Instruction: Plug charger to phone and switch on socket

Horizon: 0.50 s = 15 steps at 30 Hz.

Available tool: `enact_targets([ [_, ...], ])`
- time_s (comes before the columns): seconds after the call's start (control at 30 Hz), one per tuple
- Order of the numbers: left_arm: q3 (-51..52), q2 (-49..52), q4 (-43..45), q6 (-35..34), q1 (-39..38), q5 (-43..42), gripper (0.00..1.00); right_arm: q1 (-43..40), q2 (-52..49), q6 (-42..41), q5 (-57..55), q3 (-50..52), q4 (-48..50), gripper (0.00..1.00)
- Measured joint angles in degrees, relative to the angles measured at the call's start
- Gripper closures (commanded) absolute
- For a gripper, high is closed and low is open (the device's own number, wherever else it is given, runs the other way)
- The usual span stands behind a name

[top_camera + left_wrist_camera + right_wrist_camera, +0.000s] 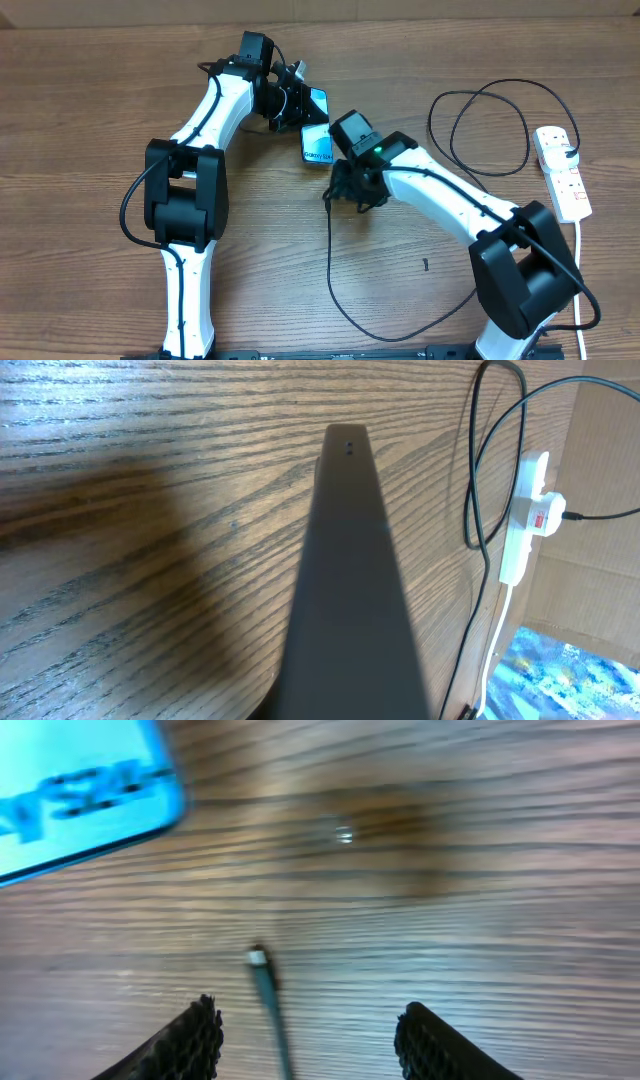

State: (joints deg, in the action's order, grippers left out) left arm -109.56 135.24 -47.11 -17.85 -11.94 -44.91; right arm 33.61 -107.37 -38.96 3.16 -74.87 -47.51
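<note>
Phone: top centre of table, screen lit, in the left gripper's hold; lifted or resting on the wood, unclear from overhead.
Left gripper: clenched on phone; fingers hidden in wrist view, only the phone's dark slab juts ahead.
Right gripper: released, jaws apart, grasps nothing; hovers low over the wood beside phone.
Charger: lies slack, runs from under right gripper in a long loop toward the front edge, with more coils near socket.
Tip: rests flat between the open jaws, touches neither finger; near the phone's corner, apart from it.
Socket: far right, well apart from both grippers, white plug in, white cord trailing away; switch position too small to read.
Handling, charger: light, limp, thin; likely slides and twists at a touch, so best pinched on the stiff tip just behind its metal end, not on the cable.
Handling, phone: rigid, smooth, glass-faced; probably slippery, wants a firm hold on the long edges while the tip goes in.
Stage: tip not yet in phone.
</note>
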Motion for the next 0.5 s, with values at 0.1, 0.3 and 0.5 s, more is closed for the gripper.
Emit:
enact_targets([
  [0.1, 0.0, 0.0, 0.0, 0.0, 0.0, 0.0, 0.96, -0.4, 0.0, 0.0, -0.4, 0.6, 0.9, 0.44],
  [0.3, 0.0, 0.0, 0.0, 0.0, 0.0, 0.0, 0.96, 1.4, 0.0, 0.3, -0.5, 2.3, 1.5, 0.60],
  [0.5, 0.0, 0.0, 0.0, 0.0, 0.0, 0.0, 0.96, 3.8, 0.0, 1.0, -0.6, 2.3, 3.1, 0.68],
])
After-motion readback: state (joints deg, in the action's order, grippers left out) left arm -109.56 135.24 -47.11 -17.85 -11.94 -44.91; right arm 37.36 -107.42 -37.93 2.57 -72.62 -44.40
